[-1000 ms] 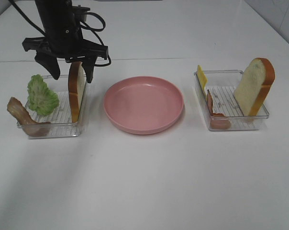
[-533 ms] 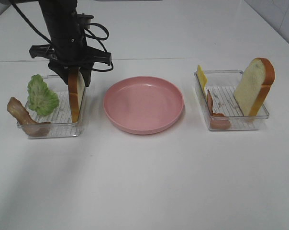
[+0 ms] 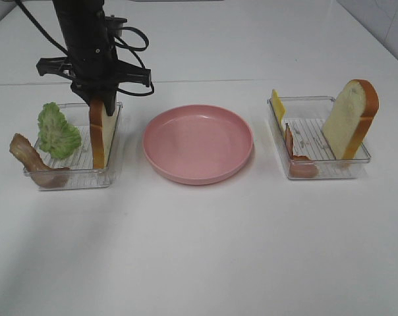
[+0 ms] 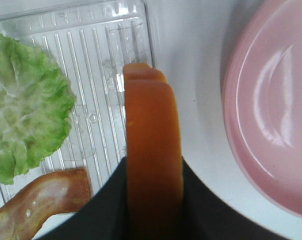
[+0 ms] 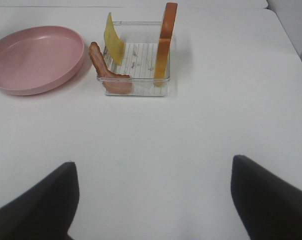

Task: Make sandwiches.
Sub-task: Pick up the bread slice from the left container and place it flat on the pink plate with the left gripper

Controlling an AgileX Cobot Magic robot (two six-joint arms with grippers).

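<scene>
One bread slice (image 3: 101, 138) stands between lettuce (image 3: 58, 131) and plate (image 3: 199, 178).

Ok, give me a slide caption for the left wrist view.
Left gripper grips the upright bread slice in its tray, lettuce alongside.

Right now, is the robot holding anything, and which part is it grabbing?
The left gripper pinches the upright bread slice by its top crust edge, one finger on each flat side. The right gripper is open and holds nothing.
</scene>
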